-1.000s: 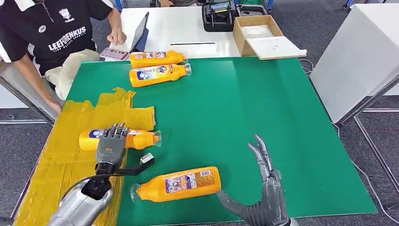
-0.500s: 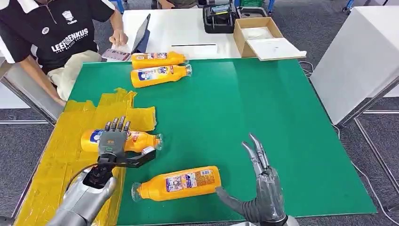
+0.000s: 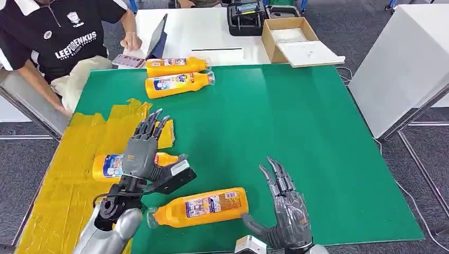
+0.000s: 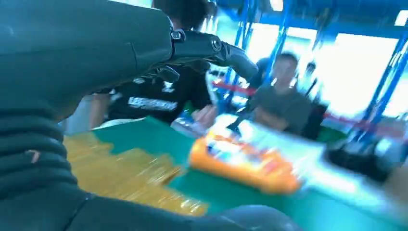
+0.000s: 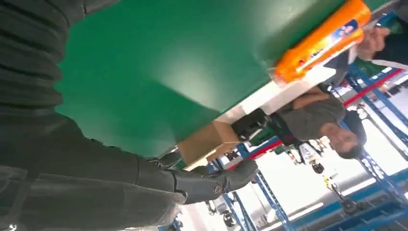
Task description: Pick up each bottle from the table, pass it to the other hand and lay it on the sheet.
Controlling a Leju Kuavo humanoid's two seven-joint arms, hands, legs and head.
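Observation:
An orange bottle lies on the yellow sheet, partly hidden by my left hand. That hand hovers above it, open with fingers spread and holding nothing. A second orange bottle lies on the green mat near the front edge. My right hand stands open just right of its base, thumb close to the base; I cannot tell if it touches. Two more orange bottles lie side by side at the mat's far left. The left wrist view shows these bottles blurred.
A person in a black shirt sits at the far left corner by a tablet. Behind the mat are a cardboard box and a black case. A white cabinet stands to the right.
My left hand has lifted off the bottle on the sheet and moved right and forward. My right hand has moved down, staying near the front bottle's base.

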